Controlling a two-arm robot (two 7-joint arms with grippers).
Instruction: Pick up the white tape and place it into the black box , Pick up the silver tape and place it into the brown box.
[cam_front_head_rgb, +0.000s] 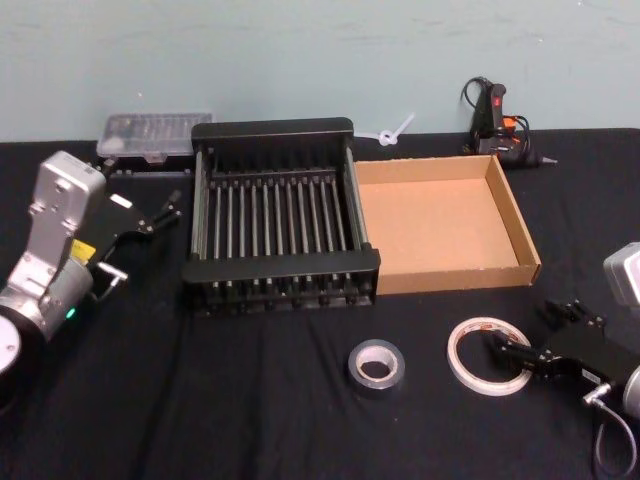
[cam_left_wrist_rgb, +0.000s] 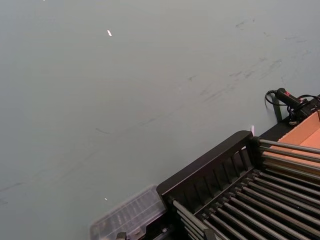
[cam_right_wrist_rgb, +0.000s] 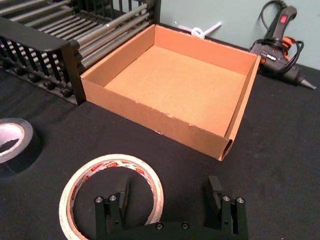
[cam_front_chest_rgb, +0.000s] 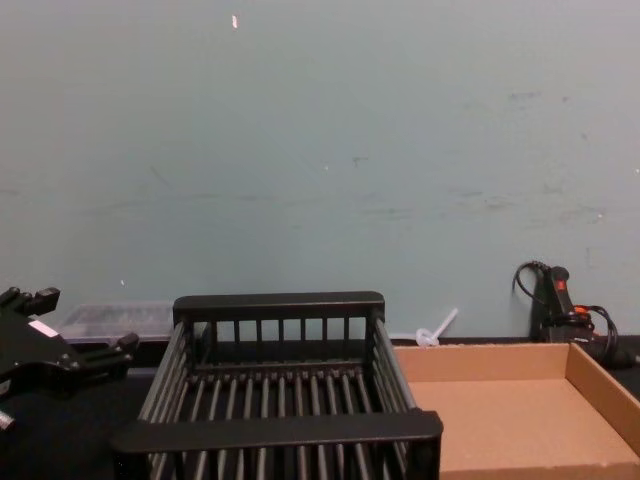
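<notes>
While the left claw (cam_front_head_rgb: 160, 213) is held open, the white tape's (cam_right_wrist_rgb: 111, 191) band is straddled by the released right claw (cam_right_wrist_rgb: 169, 196).

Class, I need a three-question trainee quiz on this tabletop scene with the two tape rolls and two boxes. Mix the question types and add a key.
1. True or false: the white tape already lies inside the black box.
2. Multiple choice: the right gripper has its fingers
A. shut on the silver tape
B. open, one inside the white roll's ring and one outside it
C. open above the brown box
3. Fill in: the left gripper hangs beside the black box's ____ side, holding nothing.

Key
1. False; it lies on the black table in front of the brown box.
2. B
3. left
</notes>
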